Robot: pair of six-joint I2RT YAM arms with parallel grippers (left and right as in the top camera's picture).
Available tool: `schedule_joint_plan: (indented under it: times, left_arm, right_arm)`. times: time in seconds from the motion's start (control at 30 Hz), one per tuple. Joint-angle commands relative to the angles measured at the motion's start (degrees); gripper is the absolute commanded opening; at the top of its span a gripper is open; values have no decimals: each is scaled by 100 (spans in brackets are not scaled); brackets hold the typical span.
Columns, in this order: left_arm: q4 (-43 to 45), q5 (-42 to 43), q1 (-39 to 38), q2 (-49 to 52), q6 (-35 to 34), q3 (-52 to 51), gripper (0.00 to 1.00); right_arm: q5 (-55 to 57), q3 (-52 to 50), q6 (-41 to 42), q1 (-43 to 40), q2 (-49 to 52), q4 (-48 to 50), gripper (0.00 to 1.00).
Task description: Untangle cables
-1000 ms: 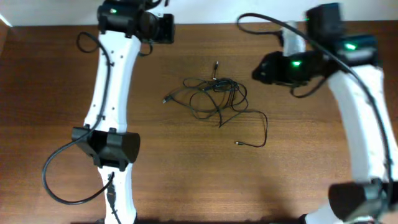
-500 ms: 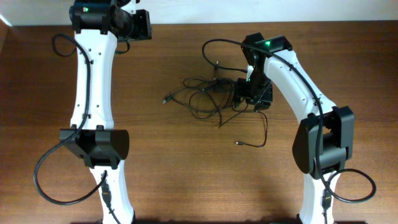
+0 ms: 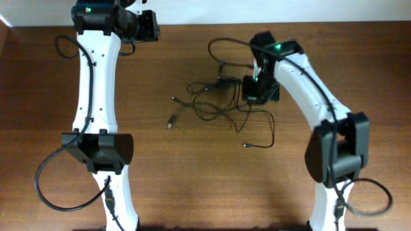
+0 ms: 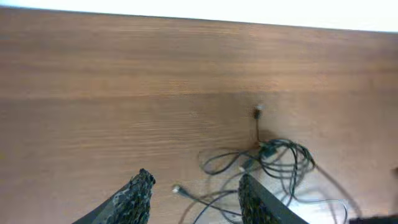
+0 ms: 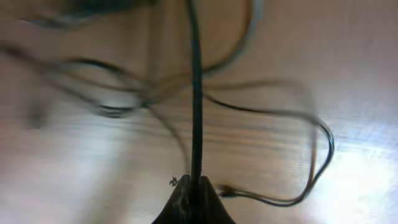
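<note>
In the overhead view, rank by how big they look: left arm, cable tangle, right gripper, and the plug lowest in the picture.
1. left arm
2. cable tangle
3. right gripper
4. plug
Arm and gripper likely sit nearer the camera, which flatters them, but the order looks safe.

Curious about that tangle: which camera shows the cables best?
Overhead: almost all the cables show, loose ends included. The left wrist view cuts off the bunch's lower part; the right wrist view, blurred, shows one cable in the right hand.

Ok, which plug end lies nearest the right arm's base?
The plug ending the strand that loops out below the tangled cables; the others lie left or above.
</note>
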Motion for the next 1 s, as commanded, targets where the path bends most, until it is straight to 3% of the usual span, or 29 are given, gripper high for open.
schedule_joint_plan:
  times: [0.0,0.13,0.33,0.47,0.53,0.63,0.77,0.9,0.93,0.97]
  left_arm:
    - [-2,1541,-138,-140,1010,83,48]
    - [-2,2879,-372,-140,1893,83,51]
    - [127,4205,-1008,-140,2758,83,60]
    - [164,4793,-1078,-140,2761,83,66]
    - [-28,4778,-1086,-140,2756,83,82]
    - [-455,4118,-1276,-140,2756,83,82]
    - [-109,3510,-1926,-140,2756,83,90]
    - [282,3152,-2380,-107,2752,61,90]
    - [278,2988,-2433,-105,2728,48,86]
    - [275,2951,-2455,-105,2710,26,75]
  right_arm:
    - [-664,1067,-857,22,-1388,-238,4]
    - [-625,1851,-1038,20,-2317,-717,4]
    - [-503,1904,-1016,11,-2872,-1051,4]
    - [-337,1904,-1010,-61,-2868,-1117,4]
    - [-350,1904,-848,-249,-2863,-1115,4]
    - [-407,1904,-820,-334,-2815,-1113,4]
    - [-404,1893,-820,-319,-2769,-1132,4]
    - [-398,1893,-848,-321,-2769,-1134,4]
    - [-387,1893,-850,-326,-2769,-1134,4]
    - [-380,1893,-868,-326,-2769,-1134,4]
